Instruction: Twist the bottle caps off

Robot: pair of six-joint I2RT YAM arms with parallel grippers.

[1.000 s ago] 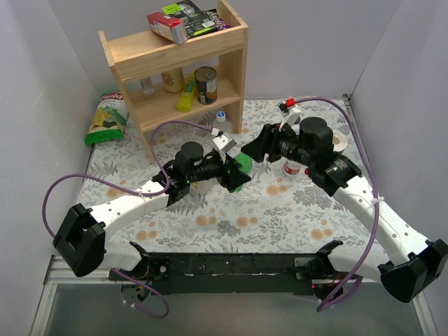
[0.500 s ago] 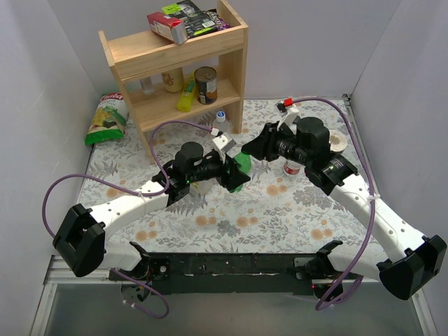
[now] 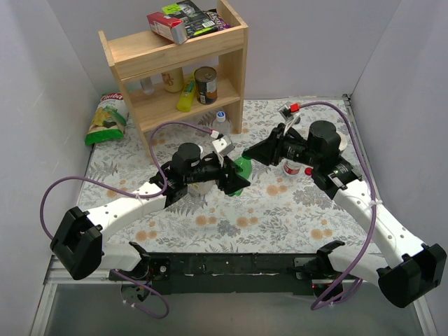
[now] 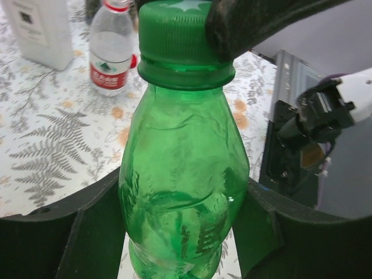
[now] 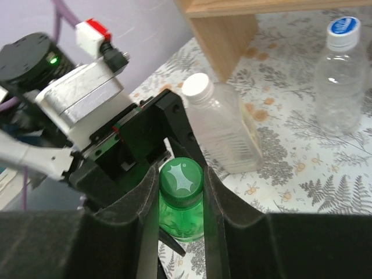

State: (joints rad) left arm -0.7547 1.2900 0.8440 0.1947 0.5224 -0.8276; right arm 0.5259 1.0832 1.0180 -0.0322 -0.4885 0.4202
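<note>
Mid-frame in top view, L end effector (image 3: 231, 178) clamps the green bottle (image 4: 183, 174) by its body, R end effector (image 5: 181, 195) clenched on its green cap (image 4: 174, 29) (bottle's long axis runs straight into R's grip), so the twist should be R's.

Left arm (image 3: 133, 203) stretches from near left toward mid-table, left gripper (image 3: 234, 176) clamped around the green bottle (image 4: 183, 174), and right arm (image 3: 364, 206) comes in from near right, wrist pointing left, right gripper (image 3: 253, 150) closed on the green cap (image 5: 181, 180).
</note>
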